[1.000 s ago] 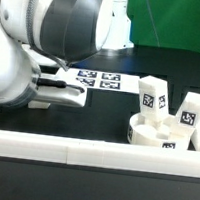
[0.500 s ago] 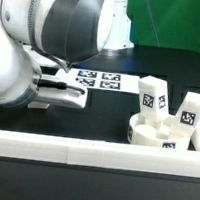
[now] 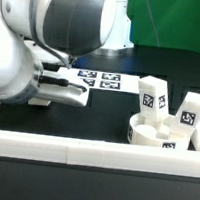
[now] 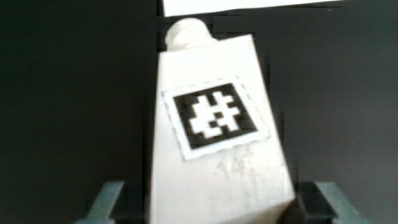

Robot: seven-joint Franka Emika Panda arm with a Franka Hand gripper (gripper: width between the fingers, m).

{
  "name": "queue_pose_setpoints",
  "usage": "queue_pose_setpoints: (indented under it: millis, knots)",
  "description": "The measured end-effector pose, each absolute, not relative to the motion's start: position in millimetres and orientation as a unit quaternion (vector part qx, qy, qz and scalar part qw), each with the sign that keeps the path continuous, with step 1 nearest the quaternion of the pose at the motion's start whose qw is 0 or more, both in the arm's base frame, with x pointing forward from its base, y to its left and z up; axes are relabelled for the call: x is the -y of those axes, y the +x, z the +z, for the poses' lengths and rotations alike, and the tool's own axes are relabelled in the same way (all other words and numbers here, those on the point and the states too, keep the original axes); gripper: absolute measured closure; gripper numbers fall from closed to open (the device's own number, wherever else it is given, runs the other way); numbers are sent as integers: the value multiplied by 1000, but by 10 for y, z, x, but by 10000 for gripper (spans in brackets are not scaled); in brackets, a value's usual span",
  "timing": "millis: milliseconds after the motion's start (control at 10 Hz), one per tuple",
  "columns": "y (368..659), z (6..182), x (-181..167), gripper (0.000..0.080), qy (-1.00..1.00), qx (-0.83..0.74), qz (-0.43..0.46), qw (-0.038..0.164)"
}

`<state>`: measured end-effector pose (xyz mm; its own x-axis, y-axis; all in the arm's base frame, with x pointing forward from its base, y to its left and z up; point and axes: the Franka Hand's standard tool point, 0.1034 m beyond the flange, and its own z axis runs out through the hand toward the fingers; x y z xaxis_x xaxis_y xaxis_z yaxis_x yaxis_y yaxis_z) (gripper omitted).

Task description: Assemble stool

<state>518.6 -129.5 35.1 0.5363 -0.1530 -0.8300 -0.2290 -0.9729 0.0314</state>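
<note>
A white stool leg (image 4: 217, 150) with a black-and-white tag lies lengthwise between my gripper's (image 4: 217, 202) two fingers (image 4: 112, 200), and the jaws are shut on its lower end. In the exterior view this leg (image 3: 70, 95) is just being lifted off the black table at that view's left, under my arm, which hides most of the gripper (image 3: 41, 83). The round white seat (image 3: 164, 139) sits at the exterior view's right. Two tagged legs, one (image 3: 151, 97) and another (image 3: 192, 114), stand upright in it.
The marker board (image 3: 102, 80) lies flat behind the held leg. A long white rail (image 3: 92, 153) runs along the table's front edge. A green backdrop stands at the back right. My bulky arm (image 3: 56, 23) fills the exterior view's upper left.
The jaws have closed on the leg. The arm's upper body has shifted slightly in the exterior view. The seat and its two upright legs have not moved.
</note>
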Motion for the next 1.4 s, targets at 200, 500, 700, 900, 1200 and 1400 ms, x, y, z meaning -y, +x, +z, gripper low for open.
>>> queue_pose_setpoints:
  millis: [200, 500, 700, 900, 1200, 1400]
  knots:
    - [5365, 575, 1179, 476, -883, -127, 450, 27]
    - [5361, 482, 1249, 476, -889, -132, 439, 25]
    - [5569, 436, 1247, 476, -915, -130, 381, 14]
    - [5665, 727, 1063, 476, -938, -132, 322, 15]
    - [5881, 921, 968, 476, -967, -138, 214, 12]
    - [5944, 920, 960, 476, -981, -138, 139, 3]
